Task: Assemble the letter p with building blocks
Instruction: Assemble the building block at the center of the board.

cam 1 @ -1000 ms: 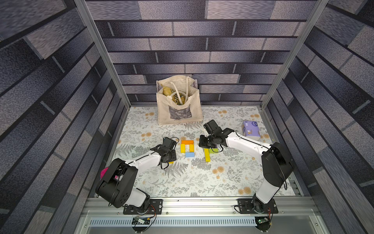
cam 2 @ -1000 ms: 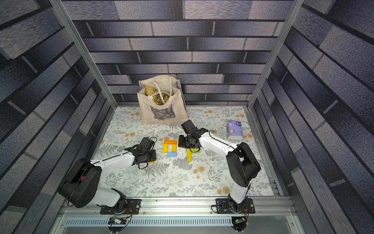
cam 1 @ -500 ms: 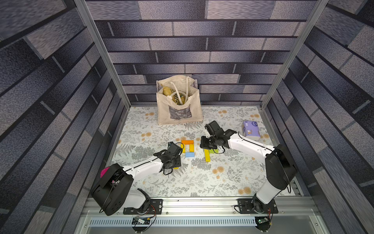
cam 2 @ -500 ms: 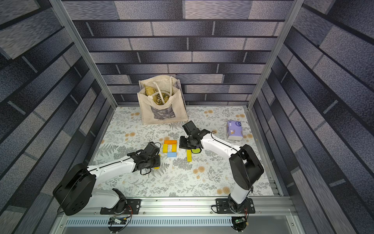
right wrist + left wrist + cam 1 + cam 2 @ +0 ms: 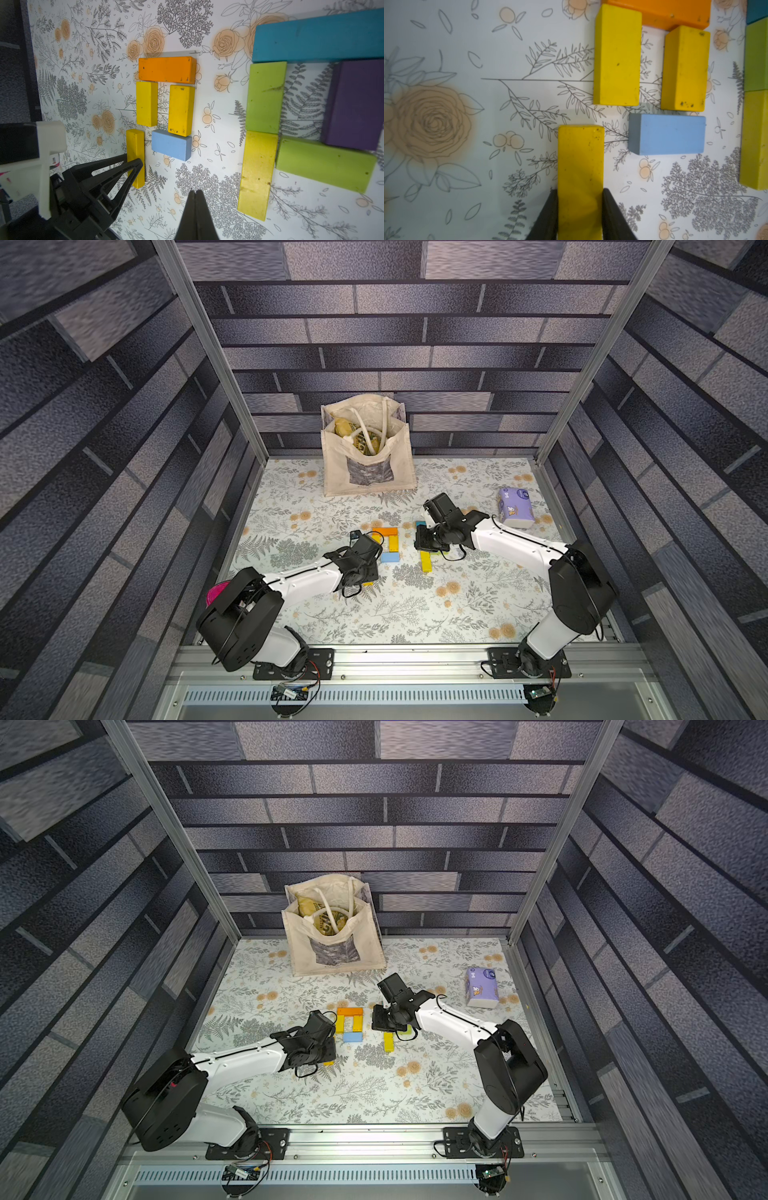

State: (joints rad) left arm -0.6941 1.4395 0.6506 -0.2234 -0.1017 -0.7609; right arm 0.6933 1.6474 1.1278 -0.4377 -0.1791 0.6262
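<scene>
1. Left gripper (image 5: 580, 193): jaws partly open, clamped on the long yellow block (image 5: 581, 158).
2. The long yellow block sits just beside the light blue block (image 5: 667, 135), not touching it.
3. Right gripper (image 5: 195, 192): jaws fully closed, empty, near the light blue block.

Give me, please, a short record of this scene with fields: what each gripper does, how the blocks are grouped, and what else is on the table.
left gripper: shut on long yellow block, next to light blue block
right gripper: shut, empty
first group: orange block across two yellow blocks, light blue block at their other end
second group: teal block, purple block, two lime green blocks, yellow-green block
other things: tote bag, purple tissue pack
</scene>
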